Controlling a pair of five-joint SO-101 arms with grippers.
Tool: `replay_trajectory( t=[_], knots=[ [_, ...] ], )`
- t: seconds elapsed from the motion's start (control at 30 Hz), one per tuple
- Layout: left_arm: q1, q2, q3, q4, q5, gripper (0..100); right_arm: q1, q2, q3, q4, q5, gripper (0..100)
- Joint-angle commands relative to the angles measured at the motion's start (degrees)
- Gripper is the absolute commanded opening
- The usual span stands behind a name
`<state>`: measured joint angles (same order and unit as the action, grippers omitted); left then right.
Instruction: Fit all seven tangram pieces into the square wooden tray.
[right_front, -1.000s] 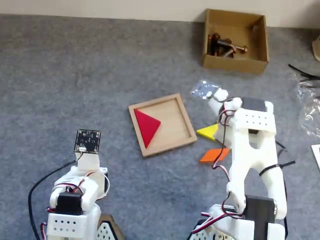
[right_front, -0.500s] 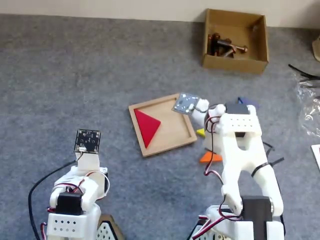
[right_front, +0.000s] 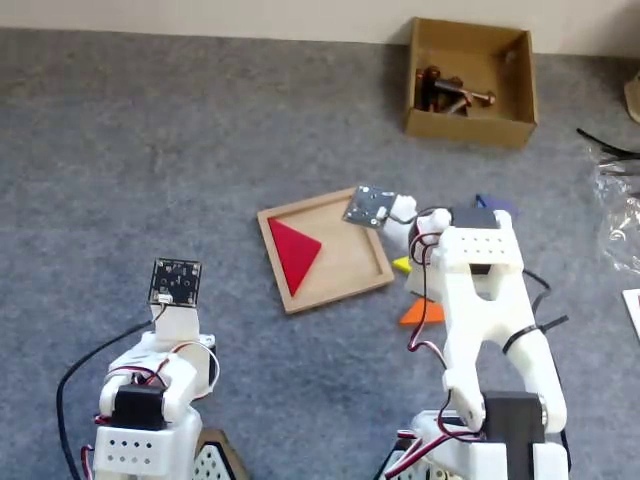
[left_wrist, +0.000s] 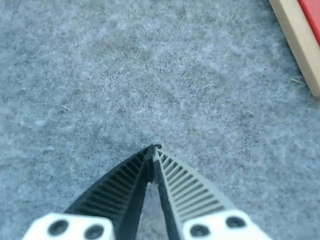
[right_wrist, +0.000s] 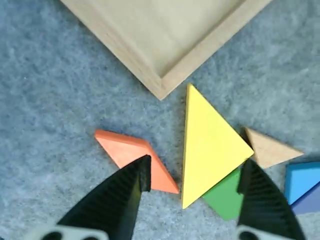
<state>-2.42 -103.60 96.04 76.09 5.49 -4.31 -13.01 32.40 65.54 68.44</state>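
Observation:
The square wooden tray (right_front: 372, 246) lies mid-table with a red triangle (right_front: 293, 252) in its left half. My right gripper (right_wrist: 195, 175) hangs open over the loose pieces just right of the tray, its fingers straddling the yellow triangle (right_wrist: 210, 145). An orange parallelogram (right_wrist: 132, 157) lies by one fingertip. A green piece (right_wrist: 225, 195), a tan triangle (right_wrist: 270, 150) and a blue piece (right_wrist: 305, 182) crowd the other side. From above, the right arm (right_front: 470, 260) covers most of them; bits of yellow (right_front: 402, 265) and orange (right_front: 420, 313) show. My left gripper (left_wrist: 152, 150) is shut, empty, over bare carpet.
A cardboard box (right_front: 470, 80) with small metal parts stands at the back right. Clear plastic and cables (right_front: 615, 200) lie at the right edge. The left arm (right_front: 165, 350) sits at the front left. Grey carpet (right_front: 150, 150) stretches left of the tray, whose edge (left_wrist: 295, 40) shows near the left gripper.
The right arm swung left toward the tray's right edge and came over the yellow triangle; in the last half second it barely shifted. The left arm has stayed still.

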Motion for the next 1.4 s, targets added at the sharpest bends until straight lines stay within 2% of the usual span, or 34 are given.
replay_trajectory(
  t=[0.0,0.2,0.43,0.8,1.07,1.23,1.37],
  knots=[
    [0.9,-0.4,1.1,-0.2,0.4,1,1.8,-1.7,-0.5,-0.9,0.5,30.3],
    [0.9,-0.4,1.1,-0.2,0.4,1,2.4,-1.7,-0.3,-0.9,0.6,30.3],
    [0.9,-0.4,1.1,-0.2,0.4,1,4.0,-1.7,3.0,-8.0,0.2,30.5],
    [0.9,-0.4,1.1,-0.2,0.4,1,5.8,-1.7,17.7,-24.5,0.5,30.5],
    [0.9,-0.4,1.1,-0.2,0.4,1,6.3,-1.7,20.6,-33.8,0.5,30.5],
    [0.9,-0.4,1.1,-0.2,0.4,1,6.0,-1.0,21.3,-34.5,0.6,30.4],
    [0.9,-0.4,1.1,-0.2,0.4,1,5.5,6.0,18.7,-34.4,0.7,30.4]
  ],
)
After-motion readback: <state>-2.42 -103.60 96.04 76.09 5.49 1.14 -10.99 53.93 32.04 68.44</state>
